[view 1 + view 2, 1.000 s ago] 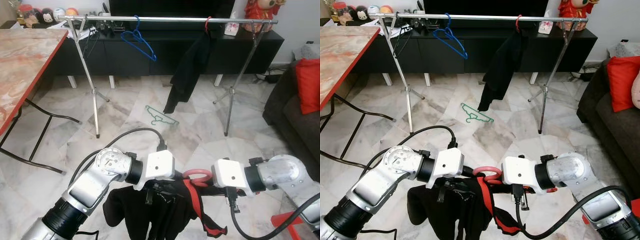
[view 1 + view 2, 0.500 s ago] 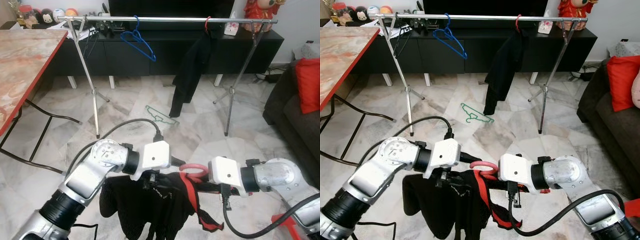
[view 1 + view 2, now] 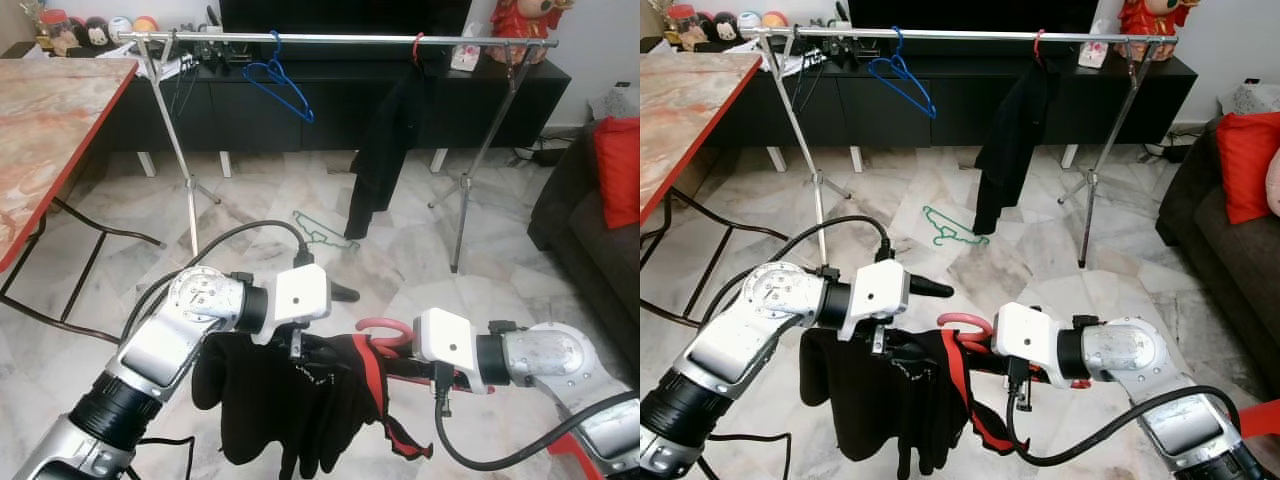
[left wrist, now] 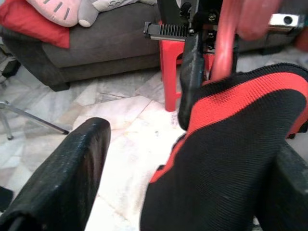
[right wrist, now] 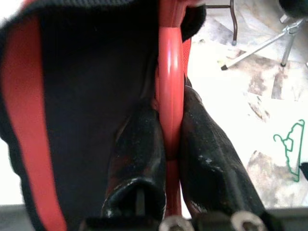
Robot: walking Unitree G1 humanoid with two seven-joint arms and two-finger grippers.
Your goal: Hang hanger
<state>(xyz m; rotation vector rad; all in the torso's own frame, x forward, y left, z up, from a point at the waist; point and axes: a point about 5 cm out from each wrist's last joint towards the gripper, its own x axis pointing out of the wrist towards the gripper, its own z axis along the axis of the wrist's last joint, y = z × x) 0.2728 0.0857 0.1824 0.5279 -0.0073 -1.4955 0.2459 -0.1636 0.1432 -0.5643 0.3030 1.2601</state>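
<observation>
A red hanger (image 3: 384, 328) carrying a black garment with red trim (image 3: 300, 400) hangs low in front of me between both arms. My right gripper (image 5: 169, 108) is shut on the hanger's red bar, one black finger pressed on each side. My left gripper (image 4: 190, 144) is open, with the garment's shoulder lying between its spread fingers; one finger (image 3: 341, 292) pokes out above the cloth. Farther ahead stands a silver clothes rail (image 3: 340, 38). A blue hanger (image 3: 287, 88) and a black garment (image 3: 383, 150) on a red hanger hang from it.
A green hanger (image 3: 322, 232) lies on the marble floor under the rail. A red-edged marble table (image 3: 50, 120) stands at the left, a black cabinet (image 3: 250, 110) behind the rail, and a dark sofa with a red cushion (image 3: 618, 170) at the right. A red stool (image 4: 175, 72) is near my right side.
The left arm has risen a little, and the right arm has carried the hanger and its garment slightly left. One finger of the left gripper now sticks out above the cloth.
</observation>
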